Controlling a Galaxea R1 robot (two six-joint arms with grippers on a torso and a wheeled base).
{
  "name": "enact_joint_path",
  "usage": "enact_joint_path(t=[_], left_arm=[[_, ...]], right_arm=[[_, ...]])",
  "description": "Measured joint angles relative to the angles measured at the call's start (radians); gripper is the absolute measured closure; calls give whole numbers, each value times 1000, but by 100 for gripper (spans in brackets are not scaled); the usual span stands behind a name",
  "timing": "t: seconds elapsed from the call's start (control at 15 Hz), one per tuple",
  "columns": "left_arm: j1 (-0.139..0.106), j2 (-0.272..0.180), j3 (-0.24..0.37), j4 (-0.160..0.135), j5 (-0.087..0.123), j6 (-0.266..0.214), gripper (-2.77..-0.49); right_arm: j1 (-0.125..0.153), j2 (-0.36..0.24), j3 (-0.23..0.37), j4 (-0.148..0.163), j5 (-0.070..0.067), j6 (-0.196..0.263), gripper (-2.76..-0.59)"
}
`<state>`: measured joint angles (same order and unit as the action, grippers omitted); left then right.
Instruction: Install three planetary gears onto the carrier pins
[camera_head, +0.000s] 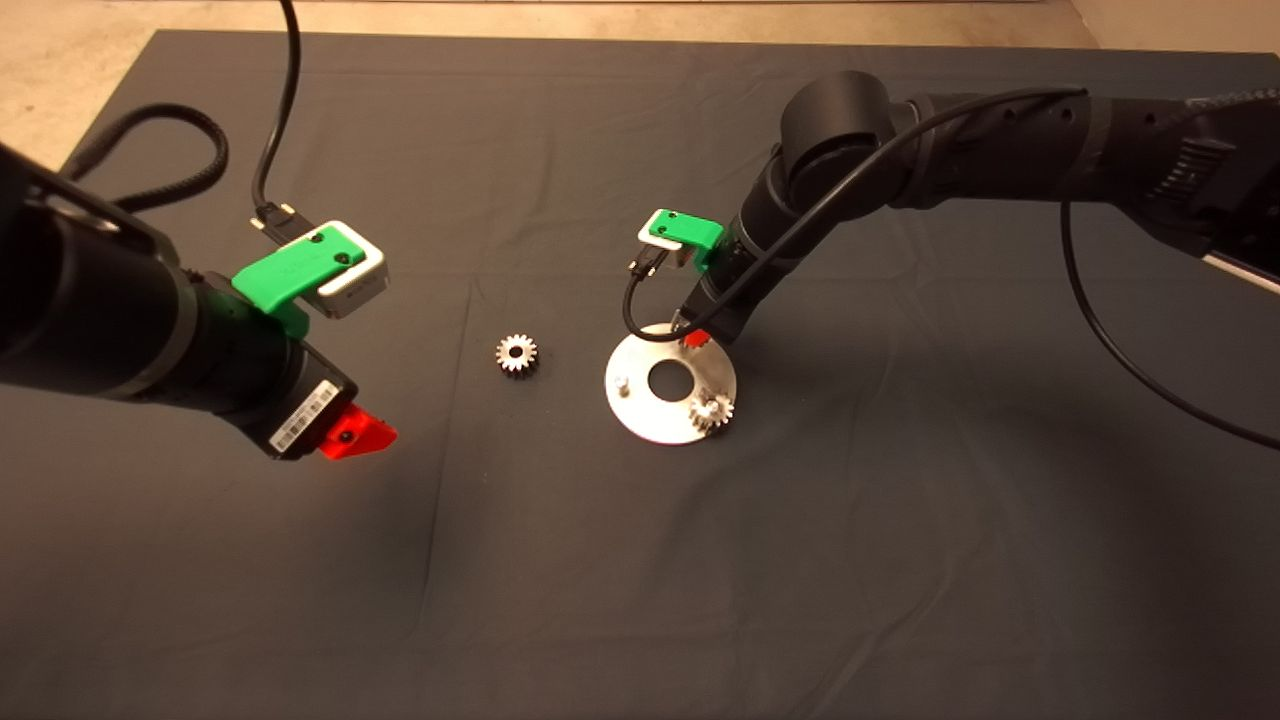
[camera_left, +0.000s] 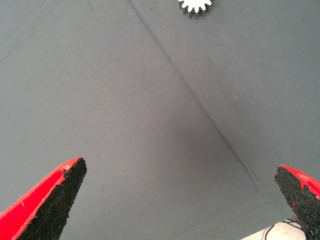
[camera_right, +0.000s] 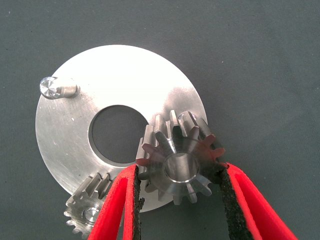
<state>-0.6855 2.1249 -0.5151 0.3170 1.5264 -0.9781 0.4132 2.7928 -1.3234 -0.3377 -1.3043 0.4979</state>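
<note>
silvery steel is catching the light where the right gripper (camera_right: 181, 200) is clamping one planetary gear (camera_right: 180, 162) between its two red fingers (camera_right: 117, 205), the black pads pressing on the teeth at either side. in the right wrist view this held gear is hanging tilted over the rim of the flat round disc (camera_right: 120, 80), its bore facing the camera, with the top of a carrier pin (camera_right: 187, 118) peeking out just behind it; whether the gear is already touching that pin is not showing clearly. a second gear (camera_right: 87, 210) is sitting on its own pin at the disc's edge, and a third pin (camera_right: 52, 89) is standing bare on the far side of the central hole. in the head view the right arm is reaching in over the disc (camera_head: 640, 400) near the middle of the dark mat (camera_head: 640, 600), while the last gear (camera_head: 517, 354) is lying flat on the mat, apart from the disc and to its left. the left gripper (camera_left: 182, 200) is hovering over bare mat with its fingers spread wide and nothing between them, the loose gear (camera_left: 195, 6) lying well beyond its tips.
</note>
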Motion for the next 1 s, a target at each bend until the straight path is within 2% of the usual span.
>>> enact_joint_path(t=[0.47,0.67,0.87,1.0], left_arm=[[0,0,0,0,0,0,-277],[0,0,0,0,0,0,-277],[0,0,0,0,0,0,-277],[0,-1,0,-1,0,0,-277]], right_arm=[[0,0,0,-8,-1,0,-87],[0,0,0,-42,-2,0,-87],[0,0,0,-47,-4,-2,-87],[0,0,-2,-58,-3,-18,-87]])
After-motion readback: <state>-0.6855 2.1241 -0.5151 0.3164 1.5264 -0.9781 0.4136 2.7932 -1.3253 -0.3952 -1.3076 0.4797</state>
